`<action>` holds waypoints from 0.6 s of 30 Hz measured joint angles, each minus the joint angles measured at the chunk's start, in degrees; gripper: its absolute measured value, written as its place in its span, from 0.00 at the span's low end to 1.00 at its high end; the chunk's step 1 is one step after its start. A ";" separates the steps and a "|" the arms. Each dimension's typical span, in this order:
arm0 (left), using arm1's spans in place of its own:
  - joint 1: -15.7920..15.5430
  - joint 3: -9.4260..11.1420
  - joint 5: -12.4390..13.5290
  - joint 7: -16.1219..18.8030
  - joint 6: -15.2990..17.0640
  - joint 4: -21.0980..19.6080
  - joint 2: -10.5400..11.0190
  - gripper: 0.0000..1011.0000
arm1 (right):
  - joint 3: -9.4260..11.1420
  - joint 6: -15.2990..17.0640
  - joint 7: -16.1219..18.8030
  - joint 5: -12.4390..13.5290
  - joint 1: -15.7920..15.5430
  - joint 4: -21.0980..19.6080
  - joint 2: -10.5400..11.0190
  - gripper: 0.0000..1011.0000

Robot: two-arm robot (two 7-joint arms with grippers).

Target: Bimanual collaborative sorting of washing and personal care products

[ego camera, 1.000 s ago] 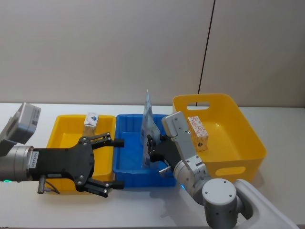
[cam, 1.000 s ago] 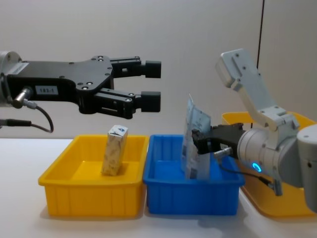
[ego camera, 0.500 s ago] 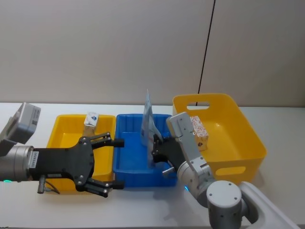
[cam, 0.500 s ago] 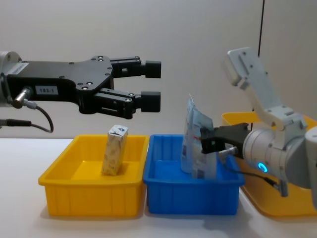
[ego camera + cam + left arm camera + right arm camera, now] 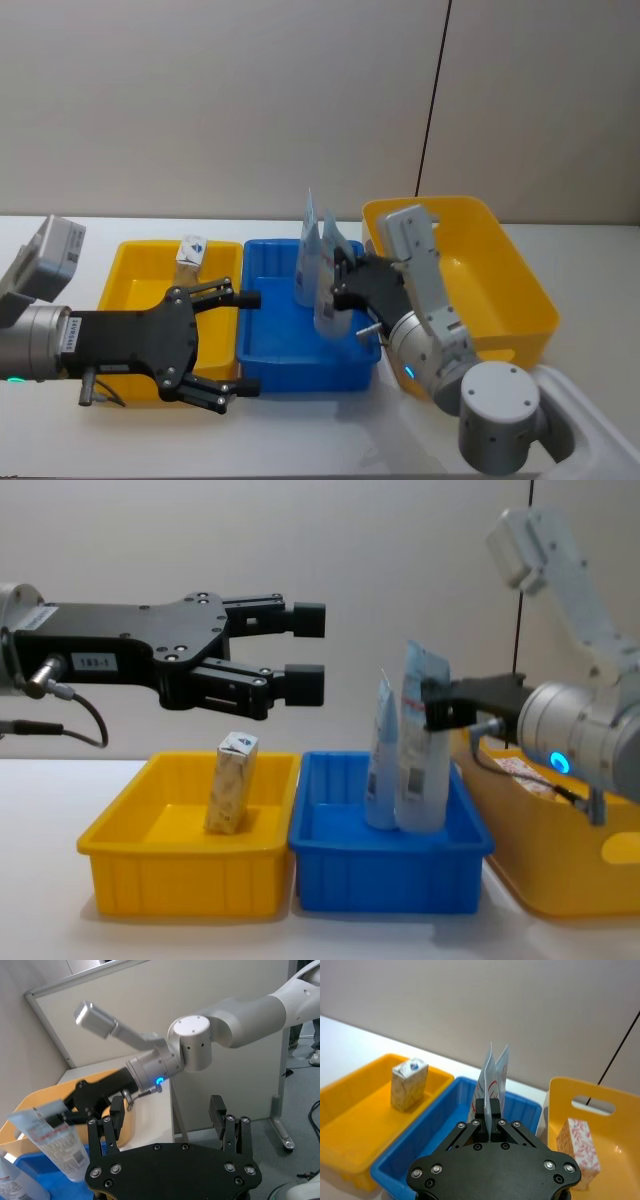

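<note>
Fingers of the right claw [image 5: 437,702] are pinching a squeeze tube [image 5: 421,742] near its flat top, holding it upright with its foot low inside the blue tray [image 5: 388,885], just beside a second tube [image 5: 381,755] standing there, seemingly to lift the pinched one out. Left claw [image 5: 305,645] is hovering spread apart above the yellow tray [image 5: 180,878], where one leaf-print box [image 5: 231,782] is standing; another box [image 5: 579,1150] is sitting in the yellow bin [image 5: 520,290] on the table [image 5: 590,260].

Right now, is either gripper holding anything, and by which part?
The right gripper is shut on a tube, pinching its upper part, just below the flat top, over the blue tray. The left gripper is open and holds nothing.
</note>
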 joint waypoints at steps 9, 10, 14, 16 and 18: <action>0.00 0.00 0.00 0.00 0.00 0.00 0.00 0.99 | 2.10 -0.74 1.37 1.06 -0.57 -4.91 1.29 0.01; 0.00 0.00 0.00 0.00 0.00 0.00 0.00 0.99 | 2.30 -0.79 1.49 1.17 -0.62 -5.27 1.44 0.01; 0.00 0.00 0.00 0.00 0.00 0.00 0.00 0.99 | 3.54 -1.00 2.12 1.76 -0.91 -6.98 2.34 0.01; 0.00 0.00 0.00 0.00 0.00 0.00 0.00 0.99 | 4.32 -1.08 2.48 2.12 -1.10 -7.77 2.88 0.01; 0.00 0.00 0.00 0.00 0.00 0.00 0.00 0.99 | 4.89 -1.15 2.74 2.34 -1.24 -8.31 3.31 0.01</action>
